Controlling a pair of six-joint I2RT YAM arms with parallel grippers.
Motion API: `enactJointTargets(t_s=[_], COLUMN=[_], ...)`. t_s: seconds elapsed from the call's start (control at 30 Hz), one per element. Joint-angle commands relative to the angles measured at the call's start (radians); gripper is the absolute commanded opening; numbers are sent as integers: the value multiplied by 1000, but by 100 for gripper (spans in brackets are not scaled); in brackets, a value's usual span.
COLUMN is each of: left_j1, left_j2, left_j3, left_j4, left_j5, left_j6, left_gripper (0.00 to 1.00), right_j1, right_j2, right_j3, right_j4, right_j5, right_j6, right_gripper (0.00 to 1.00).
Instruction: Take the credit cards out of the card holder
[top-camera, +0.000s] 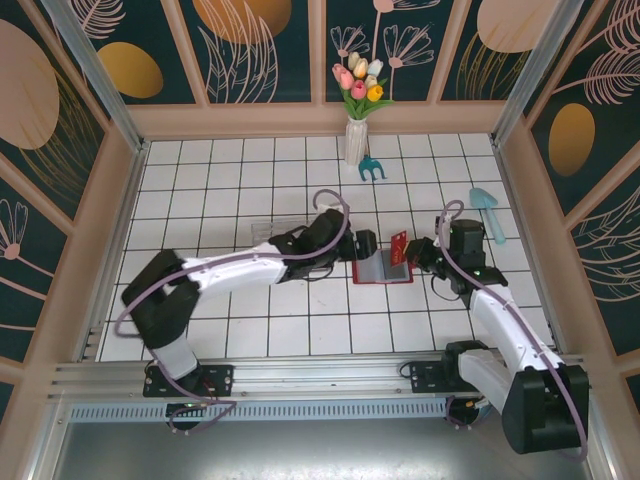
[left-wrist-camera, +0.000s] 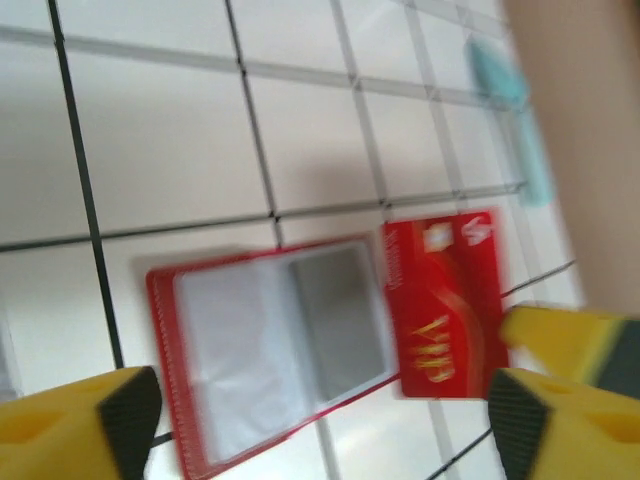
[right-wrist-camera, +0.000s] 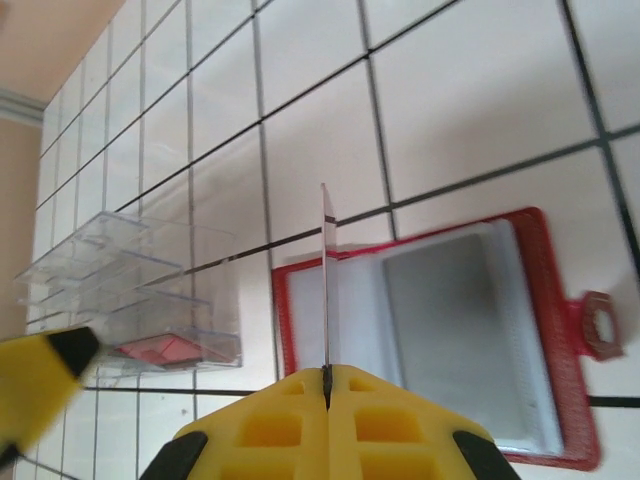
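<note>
The holder (top-camera: 383, 270) lies open and flat on the tiled desk (top-camera: 250, 330), about midway between the two arms, its grey pockets facing up inside a red border. The right end effector (top-camera: 412, 252) is closed on the red card (top-camera: 398, 246) and holds it upright on edge just above the holder's right side. From the right wrist, that card (right-wrist-camera: 325, 280) shows as a thin vertical line pinched between the yellow fingers (right-wrist-camera: 270, 420), with the holder (right-wrist-camera: 540, 330) spread below it. The left end effector (top-camera: 367, 243) is at the holder's far left corner with its fingers wide apart and nothing between them. In its own camera the holder (left-wrist-camera: 165, 330) lies between the two fingertips (left-wrist-camera: 125, 410), and the red card (left-wrist-camera: 445, 310) sits at the holder's right edge. A darker grey rectangle (left-wrist-camera: 335, 310) fills one pocket; whether it is a card cannot be told. A clear box (right-wrist-camera: 140, 290) stands on the desk left of the holder.
</note>
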Motion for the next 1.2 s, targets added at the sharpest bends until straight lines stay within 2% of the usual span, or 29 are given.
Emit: enactJointTargets(t_s=[0.0, 0.13, 0.27, 0.4, 0.47, 0.53, 0.73, 0.87, 1.07, 1.17], left_j1=[7, 39, 77, 106, 117, 125, 128, 128, 127, 128], left_j2=[-123, -270, -433, -603, -676, -744, -858, -905, -942, -941], left_j3=[-23, -62, -136, -222, -249, -282, -356, -384, -412, -420], left_j4=[-71, -147, -208, -260, -290, -302, -311, -320, -323, -316], left_j5=[-131, -224, -315, -416, -459, -478, -466, -456, -453, -449], left_j6=[37, 59, 74, 89, 94, 101, 93, 90, 88, 90], left_gripper=[99, 99, 99, 99, 99, 99, 99, 99, 99, 99], right_j1=[72, 226, 340, 447, 510, 545, 555, 557, 565, 573], right_j2=[-25, -5, 29, 101, 166, 242, 414, 485, 525, 545], right_j3=[75, 148, 202, 259, 314, 383, 542, 586, 587, 603], right_j4=[-9, 20, 96, 139, 106, 50, -110, -199, -208, -230], right_j5=[36, 142, 174, 176, 231, 227, 148, 84, 27, 39], right_j6=[-63, -123, -221, -423, -529, -640, -913, -1084, -1204, -1248], right_gripper=[0, 0, 0, 0, 0, 0, 0, 0, 0, 0])
